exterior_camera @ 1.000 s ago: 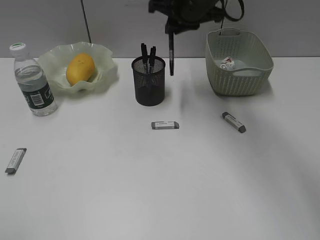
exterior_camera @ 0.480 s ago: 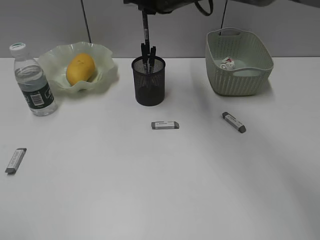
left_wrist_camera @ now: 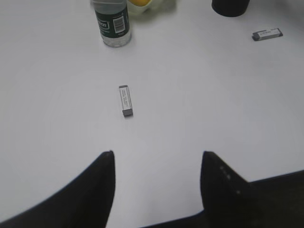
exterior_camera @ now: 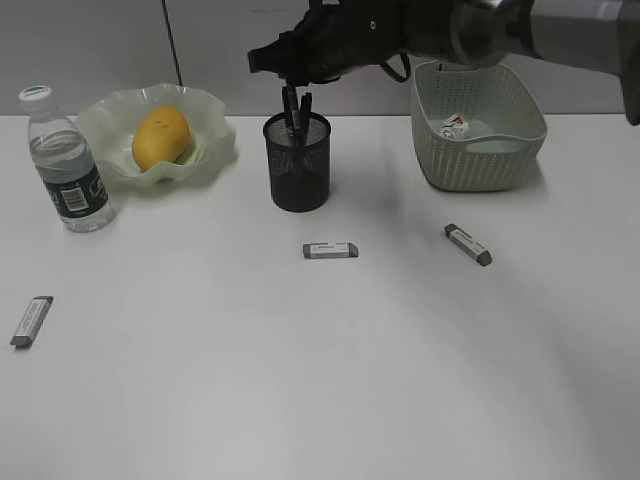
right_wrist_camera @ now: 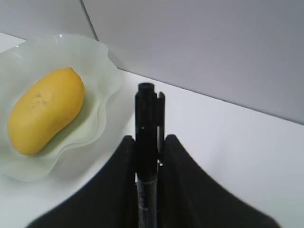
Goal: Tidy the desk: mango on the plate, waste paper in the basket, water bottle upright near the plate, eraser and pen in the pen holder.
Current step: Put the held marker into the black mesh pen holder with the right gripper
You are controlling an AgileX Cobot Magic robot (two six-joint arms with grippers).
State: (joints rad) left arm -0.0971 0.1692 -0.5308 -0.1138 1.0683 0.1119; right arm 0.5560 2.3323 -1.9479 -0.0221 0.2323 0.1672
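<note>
While three small grey erasers [exterior_camera: 31, 321] [exterior_camera: 330, 250] [exterior_camera: 467, 244] lie apart on the plain white desk [exterior_camera: 300, 380] and the left end effector [left_wrist_camera: 156, 161] hangs released, the right end effector [right_wrist_camera: 147, 156] grasps a black pen [right_wrist_camera: 147, 142] over the black wire-mesh pen holder [exterior_camera: 297, 162], beyond it the yellow-orange mango [exterior_camera: 160, 137] in the wavy pale green plate [exterior_camera: 215, 135].

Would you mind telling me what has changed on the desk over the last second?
The right gripper, shut on a black pen, carried it leftward from beside the pen holder to above it, then lowered it so its tip now sits among the pens in the cup. It has not let go. The mango, water bottle, basket, three erasers and the open left gripper stayed put.
</note>
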